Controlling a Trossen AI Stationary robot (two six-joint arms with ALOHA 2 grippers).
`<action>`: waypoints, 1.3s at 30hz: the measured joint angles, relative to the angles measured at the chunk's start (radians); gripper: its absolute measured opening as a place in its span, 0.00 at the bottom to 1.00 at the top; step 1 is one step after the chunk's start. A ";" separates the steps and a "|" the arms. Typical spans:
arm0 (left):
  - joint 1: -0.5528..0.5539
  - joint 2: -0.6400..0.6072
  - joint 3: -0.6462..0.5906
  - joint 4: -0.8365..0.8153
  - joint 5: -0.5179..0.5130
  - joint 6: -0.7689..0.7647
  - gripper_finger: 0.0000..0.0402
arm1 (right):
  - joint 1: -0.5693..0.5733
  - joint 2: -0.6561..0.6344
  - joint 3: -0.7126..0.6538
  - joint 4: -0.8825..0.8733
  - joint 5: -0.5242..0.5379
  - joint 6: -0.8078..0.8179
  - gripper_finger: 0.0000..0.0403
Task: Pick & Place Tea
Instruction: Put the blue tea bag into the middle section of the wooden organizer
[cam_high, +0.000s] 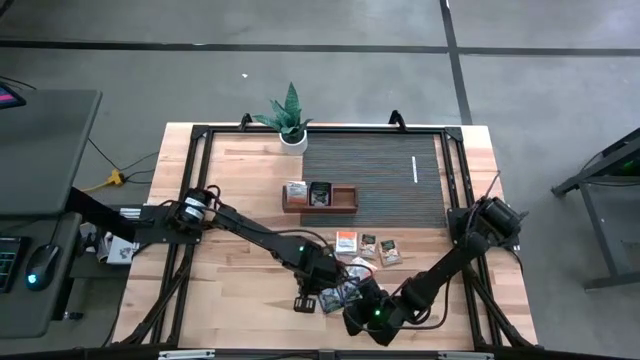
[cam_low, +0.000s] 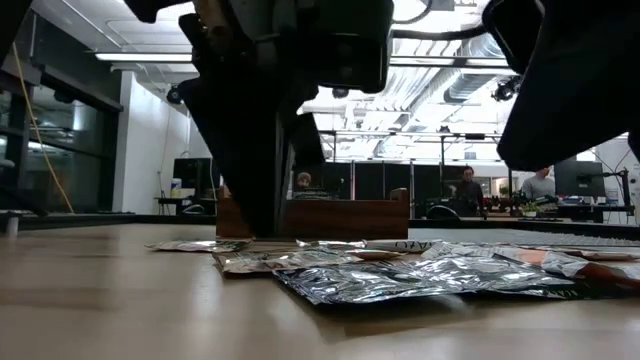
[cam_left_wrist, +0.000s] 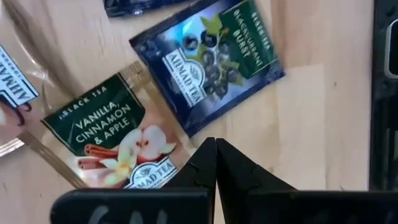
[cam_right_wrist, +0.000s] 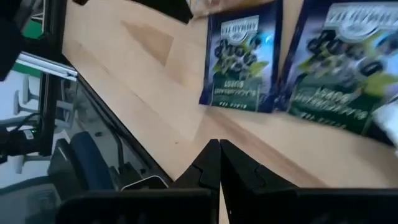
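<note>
Several tea sachets (cam_high: 338, 293) lie flat in a loose cluster on the wooden table near its front edge. Three more (cam_high: 367, 246) lie behind them, and two (cam_high: 308, 192) stand in the brown wooden tray (cam_high: 345, 200). My left gripper (cam_left_wrist: 216, 144) is shut, pointing down, with its tips between a green vanilla sachet (cam_left_wrist: 112, 140) and a blue blackcurrant sachet (cam_left_wrist: 208, 59). It also shows in the high view (cam_high: 303, 302). My right gripper (cam_right_wrist: 219, 144) is shut and empty above bare wood near the front edge, just short of two blue sachets (cam_right_wrist: 239, 59). My left gripper points down from above with shut fingers. In the low view its tips (cam_low: 262, 228) reach down to table level among the sachets. They stand by the near corner of the blue sachet (cam_left_wrist: 193, 127). I cannot tell whether they touch it or the table.
A potted plant (cam_high: 290, 122) stands at the far edge and a dark ribbed mat (cam_high: 380, 165) lies behind the tray. A black frame rail (cam_high: 455, 170) runs around the table. Both arms crowd the front middle. People sit in the room beyond (cam_low: 465, 190).
</note>
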 joint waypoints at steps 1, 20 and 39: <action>-0.001 0.000 0.000 0.005 0.001 0.010 0.00 | -0.001 0.008 0.016 -0.013 -0.005 0.011 0.00; -0.005 0.000 0.001 0.089 0.078 0.123 0.00 | 0.019 0.102 0.336 -0.424 0.085 -0.496 0.00; 0.015 0.004 0.001 0.194 0.061 0.020 0.00 | 0.009 0.116 0.346 -0.508 0.034 -1.175 0.00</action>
